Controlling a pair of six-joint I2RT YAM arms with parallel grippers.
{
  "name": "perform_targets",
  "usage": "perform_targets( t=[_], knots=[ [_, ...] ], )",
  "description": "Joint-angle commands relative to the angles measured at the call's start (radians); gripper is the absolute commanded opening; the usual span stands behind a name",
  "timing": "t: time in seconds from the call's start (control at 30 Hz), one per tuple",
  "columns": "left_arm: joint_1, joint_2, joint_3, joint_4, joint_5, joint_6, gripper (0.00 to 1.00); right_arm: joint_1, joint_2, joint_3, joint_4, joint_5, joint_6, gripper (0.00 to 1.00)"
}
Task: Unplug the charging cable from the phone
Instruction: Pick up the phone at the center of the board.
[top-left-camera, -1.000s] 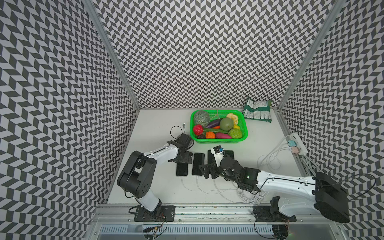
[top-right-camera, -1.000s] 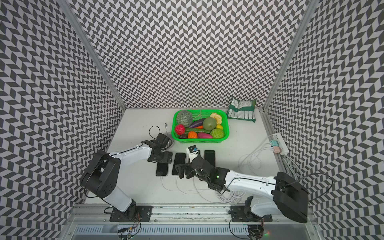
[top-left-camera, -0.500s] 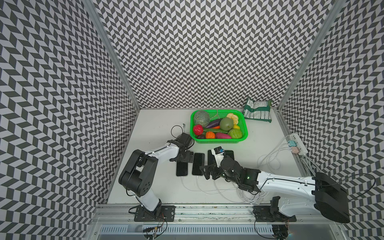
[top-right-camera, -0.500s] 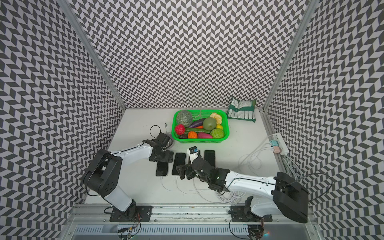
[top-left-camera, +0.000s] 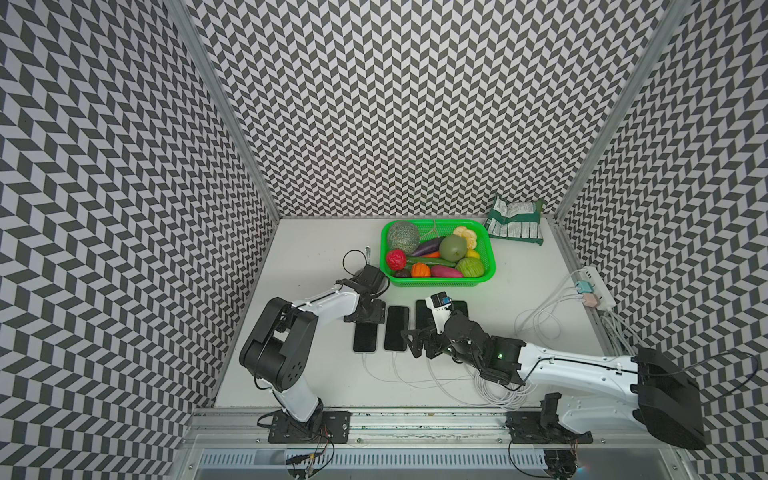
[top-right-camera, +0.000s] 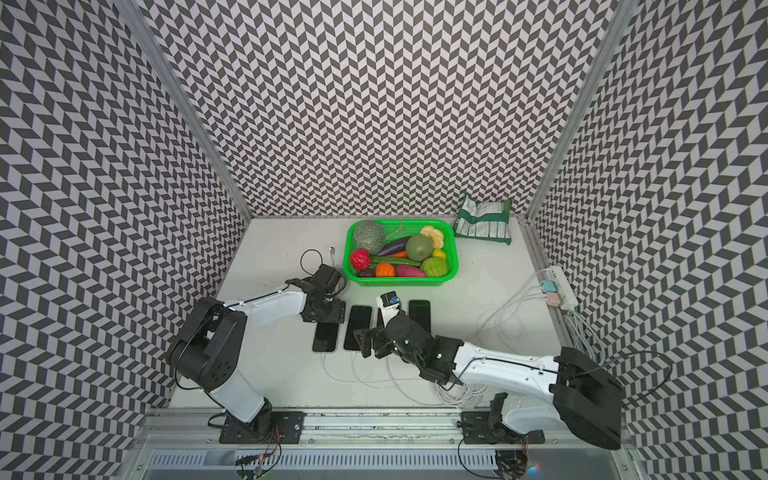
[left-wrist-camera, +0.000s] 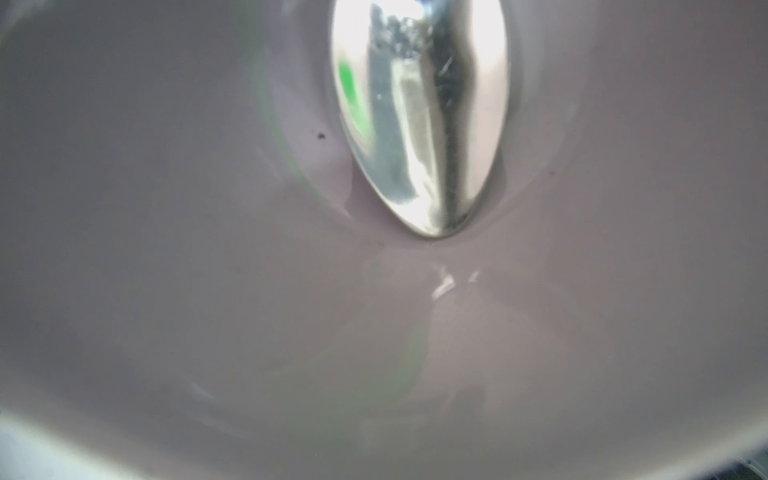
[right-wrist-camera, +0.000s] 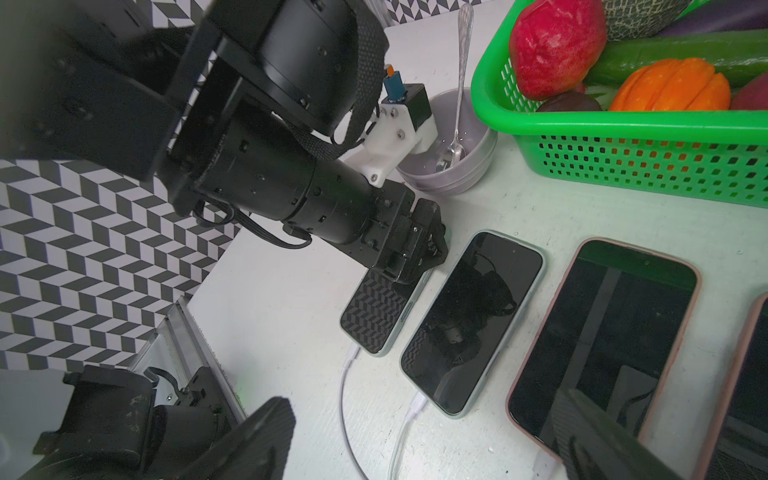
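1. Still well open but closing at the far end of the leftmost phone (top-left-camera: 365, 337), low over the worktop (top-left-camera: 316, 257): left gripper (top-left-camera: 366, 318). Its place plain in the right wrist view (right-wrist-camera: 409, 257).
2. Leftmost phone: screen up and dark, first in a row of four side by side, near the green basket (top-left-camera: 491, 272) but apart from it.
3. Charging cable (right-wrist-camera: 347, 386): white, plugged into the near end of that phone, trailing over the worktop towards the robot's base. Visible in both top views (top-left-camera: 370, 368) (top-right-camera: 328, 365).
4. Spread wide with nothing held: right gripper (top-left-camera: 419, 347), well above the worktop by the near ends of the second phone (top-left-camera: 395, 328) and third phone (top-left-camera: 423, 309), apart from the leftmost phone's plug.
5. In the right wrist view, two dark fingers (right-wrist-camera: 266, 436) at the frame's edge, one on each side of the second phone's white plug (right-wrist-camera: 415, 405); no contact to be seen.
6. Fourth phone (top-left-camera: 459, 308): last in the row, partly hidden behind the right arm.
7. Grey bowl (right-wrist-camera: 457, 183) with a metal spoon (right-wrist-camera: 461, 75) in it, just behind the left gripper and beside the basket. Left wrist view filled by the bowl's inside and the spoon's head (left-wrist-camera: 419, 124).
8. Basket full of toy fruit and vegetables. Green packet (top-left-camera: 515, 222) at the back right corner. Power strip (top-left-camera: 596, 286) at the right edge, white leads running from it.
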Motion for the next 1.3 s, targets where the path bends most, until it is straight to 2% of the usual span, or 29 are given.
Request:
perform_targets(
  t=[0.0,0.07,0.3,0.4,0.8,1.1,1.27],
  knots=[
    [0.006,0.064,-0.030,-0.032,-0.056,-0.001,0.72,0.007,-0.027,0.003,0.018,0.020,-0.009,1.00],
    [0.007,0.064,-0.026,-0.031,-0.053,0.000,0.65,0.006,-0.028,0.003,0.016,0.021,-0.011,1.00],
    [0.019,0.037,-0.017,-0.015,-0.013,0.019,0.17,0.006,-0.036,0.001,0.024,0.014,-0.004,1.00],
    [0.023,0.020,-0.011,-0.013,-0.002,0.043,0.01,0.006,-0.041,-0.005,0.034,0.012,0.007,1.00],
    [0.022,-0.055,0.002,-0.029,0.004,0.059,0.00,0.006,-0.050,-0.021,0.085,-0.045,0.033,1.00],
    [0.017,-0.116,0.040,-0.034,0.023,0.045,0.00,0.006,-0.030,-0.080,0.250,-0.154,0.059,1.00],
    [0.017,-0.135,0.070,-0.037,0.023,0.061,0.00,0.007,0.030,-0.096,0.352,-0.264,0.061,1.00]
  ],
)
